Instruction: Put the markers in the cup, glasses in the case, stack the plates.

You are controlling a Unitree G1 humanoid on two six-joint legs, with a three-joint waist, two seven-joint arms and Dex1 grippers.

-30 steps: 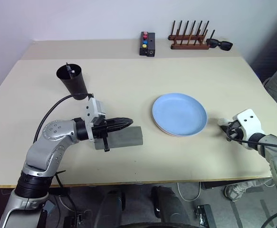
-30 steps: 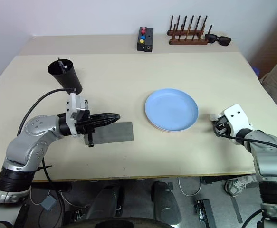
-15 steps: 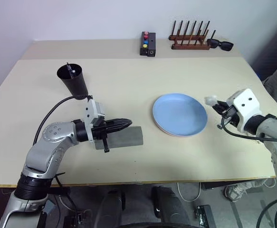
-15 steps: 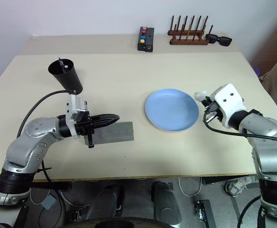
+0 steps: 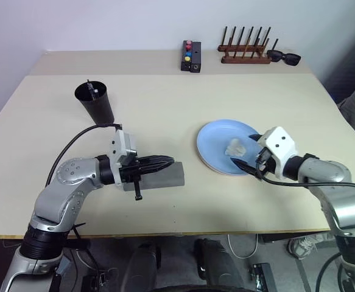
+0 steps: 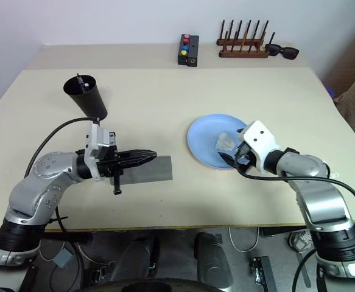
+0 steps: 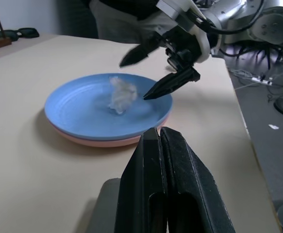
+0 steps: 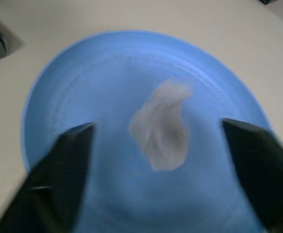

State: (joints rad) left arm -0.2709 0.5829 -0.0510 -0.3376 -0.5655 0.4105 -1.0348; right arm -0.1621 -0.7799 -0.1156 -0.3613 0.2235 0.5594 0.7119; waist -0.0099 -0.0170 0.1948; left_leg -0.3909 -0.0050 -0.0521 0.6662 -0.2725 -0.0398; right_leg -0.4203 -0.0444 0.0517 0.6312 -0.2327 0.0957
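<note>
I have the tabletop spread out below me, and I work down from the big pieces. The plates are already stacked right of centre, light blue on top with the salmon pink rim showing under it in the left wrist view. The grey case lies shut, left of the plates and near the front edge, with my left gripper hanging just over it, clenched tight on nothing I can see. The black cup stands further back on the left, with the tip of at least one of the markers poking above its rim. I cannot pick out the glasses anywhere on the tabletop; they may be inside the case.

My right gripper sits over the near right edge of the plates with its fingers spread wide, released. Between and just beyond them lies a small crumpled whitish wad on the blue plate, touching neither finger.

My worry from here: the lower finger looks very close to the plate rim, so pulling the arm away carelessly could catch that rim and slide or tip the stack. Likewise, swinging my left arm back carelessly could nudge the case.
</note>
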